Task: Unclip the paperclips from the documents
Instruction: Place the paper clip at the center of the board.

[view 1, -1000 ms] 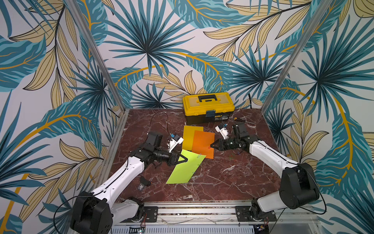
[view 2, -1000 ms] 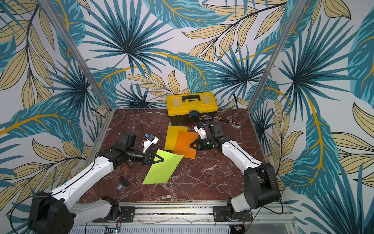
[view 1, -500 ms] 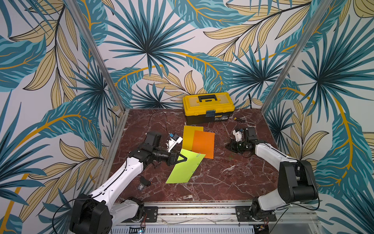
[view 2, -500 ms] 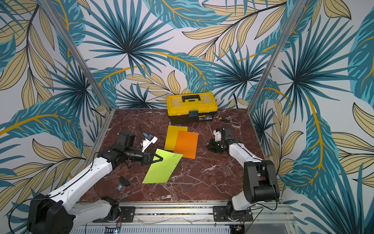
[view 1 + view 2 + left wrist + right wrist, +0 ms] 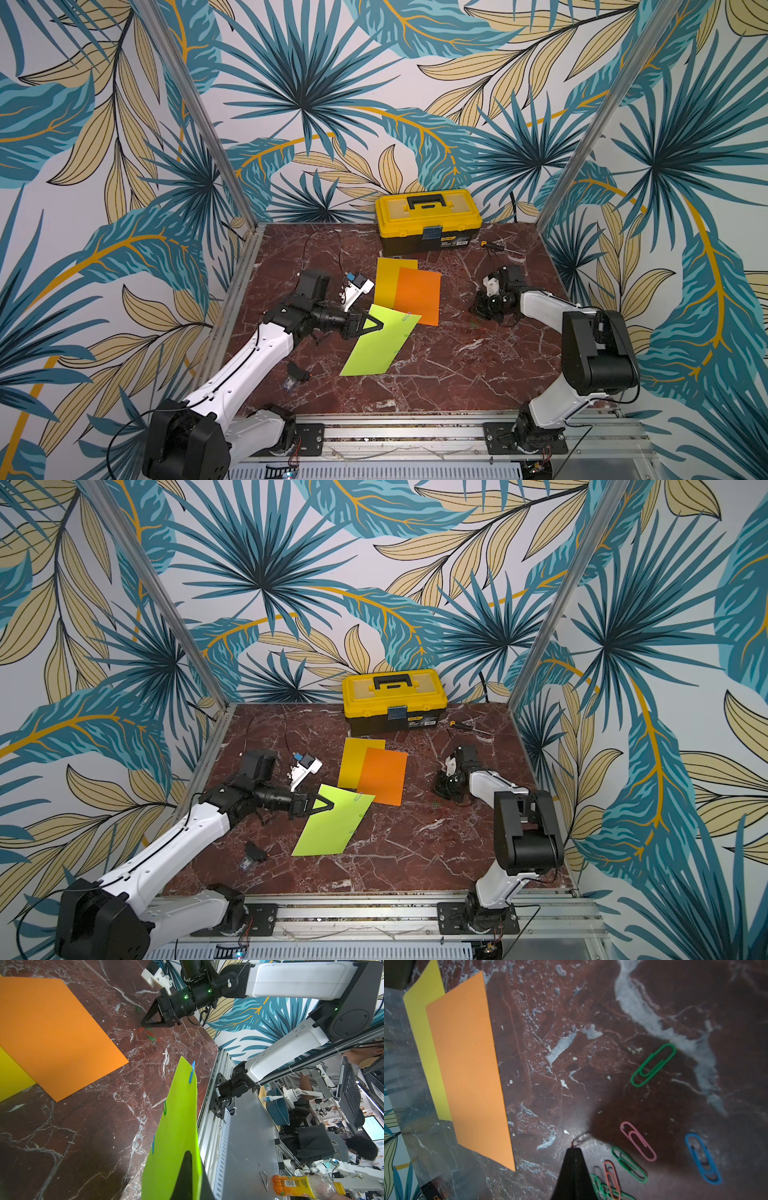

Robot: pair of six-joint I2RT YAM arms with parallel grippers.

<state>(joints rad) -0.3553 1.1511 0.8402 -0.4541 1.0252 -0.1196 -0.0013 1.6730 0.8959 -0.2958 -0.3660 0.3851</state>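
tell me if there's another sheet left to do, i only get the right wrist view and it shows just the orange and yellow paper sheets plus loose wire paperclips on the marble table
Observer: Yes. In both top views a lime green paper sheet lies nearer the robot's base than the orange paper sheet, toward the robot's left.
Operator: is anything holding it
Observer: The left claw is shut on one corner of it.
Operator: clips on it or bare
Observer: The left wrist view shows three on two edges: a blue wire paperclip, a green wire paperclip and a second blue wire paperclip.
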